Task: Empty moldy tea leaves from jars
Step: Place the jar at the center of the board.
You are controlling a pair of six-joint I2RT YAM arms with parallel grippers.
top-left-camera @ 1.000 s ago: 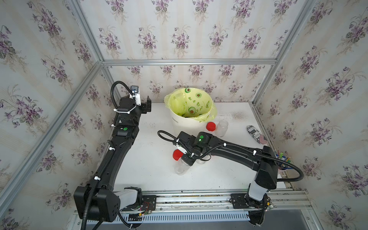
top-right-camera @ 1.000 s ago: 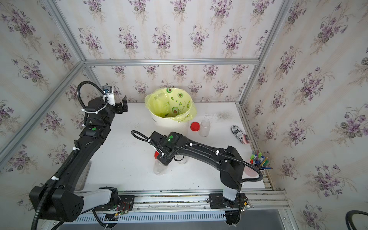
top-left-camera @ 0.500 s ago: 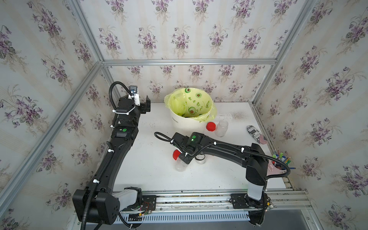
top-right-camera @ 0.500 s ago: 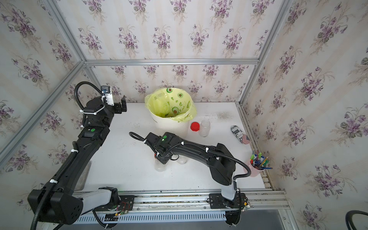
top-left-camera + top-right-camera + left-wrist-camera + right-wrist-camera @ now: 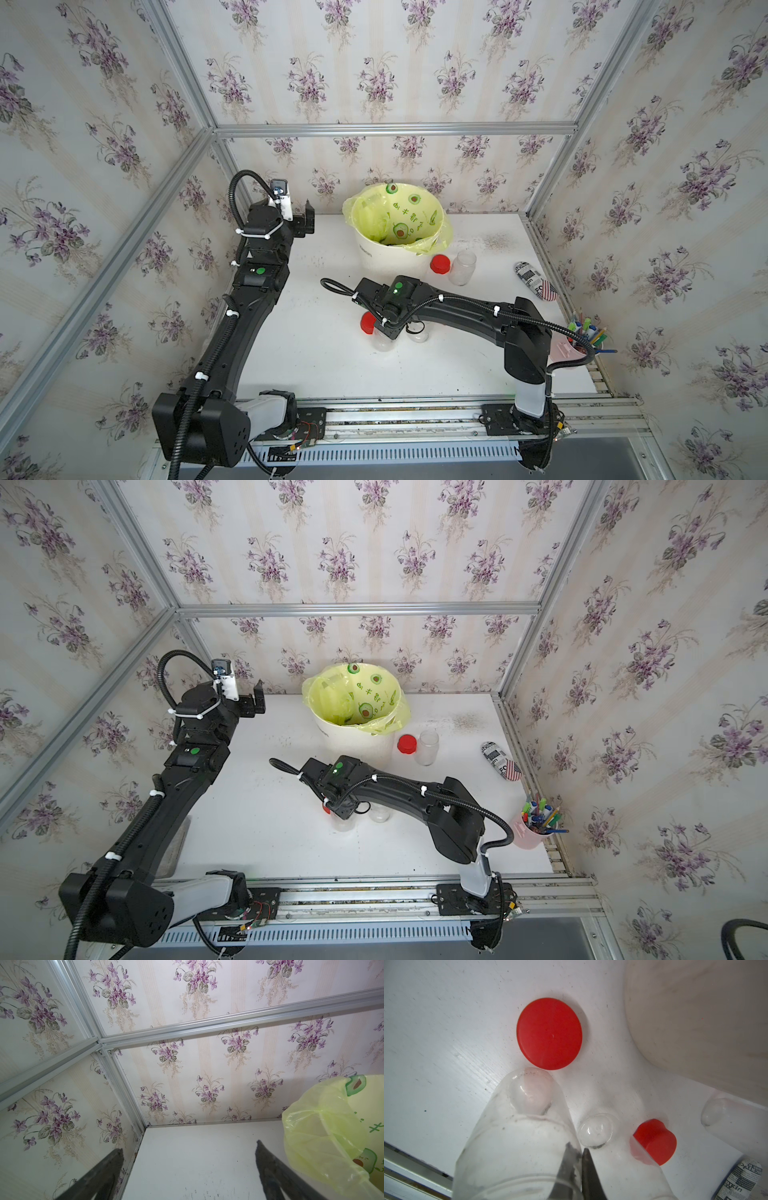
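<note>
Right claw (image 5: 576, 1150) pinches the jar (image 5: 517, 1130) by its wall, one finger inside. Left claw (image 5: 188, 1147) gapes wide, empty. In both top views the right arm (image 5: 457, 309) hides the jar's top.

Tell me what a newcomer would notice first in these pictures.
The white bin with its yellow-green avocado-print liner, at the back middle of the table, stands out most. Next, a red lid lies beside the bin and another red lid by the right arm's wrist. In the right wrist view, the right tool is pinched shut on the rim of a clear, nearly empty jar.
</note>
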